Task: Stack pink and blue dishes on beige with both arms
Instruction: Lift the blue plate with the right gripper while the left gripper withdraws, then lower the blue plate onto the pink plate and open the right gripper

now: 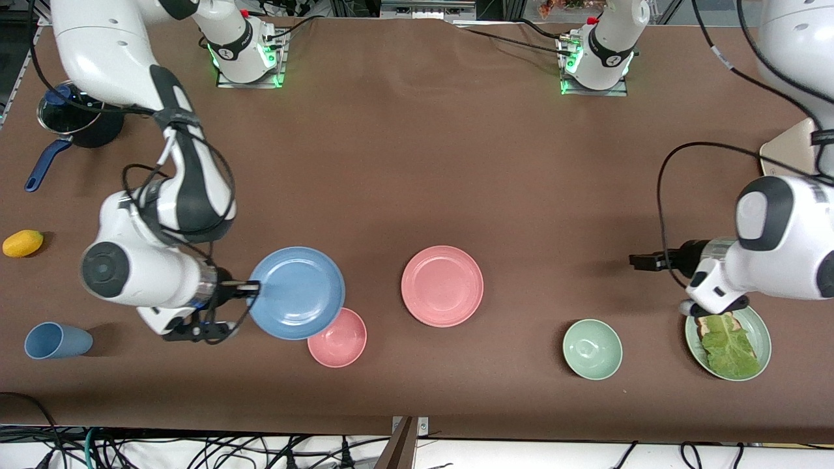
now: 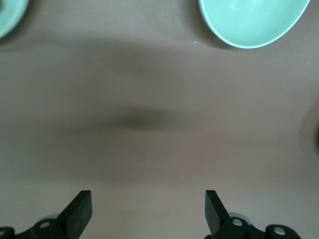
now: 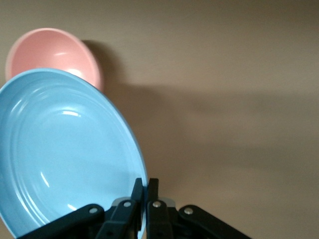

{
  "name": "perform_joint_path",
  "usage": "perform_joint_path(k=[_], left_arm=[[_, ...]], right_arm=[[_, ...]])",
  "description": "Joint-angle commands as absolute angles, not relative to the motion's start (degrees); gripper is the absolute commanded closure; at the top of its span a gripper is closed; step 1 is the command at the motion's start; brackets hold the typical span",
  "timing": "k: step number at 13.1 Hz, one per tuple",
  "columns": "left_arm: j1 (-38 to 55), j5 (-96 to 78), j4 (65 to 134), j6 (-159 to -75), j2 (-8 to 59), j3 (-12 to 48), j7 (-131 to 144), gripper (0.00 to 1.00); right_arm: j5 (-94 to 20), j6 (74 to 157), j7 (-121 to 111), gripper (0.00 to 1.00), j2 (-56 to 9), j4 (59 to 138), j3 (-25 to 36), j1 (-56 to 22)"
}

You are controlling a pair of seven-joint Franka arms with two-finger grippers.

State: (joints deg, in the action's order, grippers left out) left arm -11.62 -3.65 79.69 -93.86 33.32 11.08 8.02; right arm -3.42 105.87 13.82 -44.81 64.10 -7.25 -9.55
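Observation:
My right gripper (image 1: 251, 285) (image 3: 147, 186) is shut on the rim of the blue plate (image 1: 296, 293) (image 3: 65, 154). It holds the plate off the table, tilted, with its edge over the small pink bowl (image 1: 337, 337) (image 3: 50, 55). The pink plate (image 1: 442, 285) lies flat mid-table. The beige plate (image 1: 785, 153) shows only partly at the left arm's end, mostly hidden by that arm. My left gripper (image 1: 642, 261) (image 2: 148, 209) hangs open and empty over bare table, between the pink plate and the lettuce plate.
A pale green bowl (image 1: 591, 349) (image 2: 254, 20) and a green plate with lettuce (image 1: 730, 345) sit near the front edge. At the right arm's end are a blue cup (image 1: 57, 341), a yellow fruit (image 1: 23, 243) and a dark pot with a blue handle (image 1: 71, 117).

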Motion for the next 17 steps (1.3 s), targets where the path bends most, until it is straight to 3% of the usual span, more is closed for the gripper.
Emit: perform_joint_path(k=[1,4,6,9,17], left_arm=[[-10.82,3.39,83.13,-91.41,23.95,11.52,7.21,0.0],[-8.1,4.31,86.91,-91.49,16.2,8.63,7.38,0.0],[-3.45,-0.07,88.85,-91.76,11.62,1.44,6.77,0.0],[-2.29,0.0,90.17,-91.67,6.44,0.26,-4.97,0.0],[-2.11,-0.26,89.74,-90.88,5.1,-1.32,-6.86,0.0]], right_arm=[[-3.69,105.12,26.14,1.0,-45.35,62.49,-10.62,-12.38],[-3.17,108.7,39.86,1.0,-46.14,63.01,-10.72,-19.57],[-3.08,113.53,47.69,1.0,-47.45,64.76,-10.63,-23.01],[-2.99,122.49,54.9,1.0,-49.65,68.37,-10.63,-27.14],[-1.85,128.84,57.84,1.0,-52.29,68.12,-10.11,-29.0]])
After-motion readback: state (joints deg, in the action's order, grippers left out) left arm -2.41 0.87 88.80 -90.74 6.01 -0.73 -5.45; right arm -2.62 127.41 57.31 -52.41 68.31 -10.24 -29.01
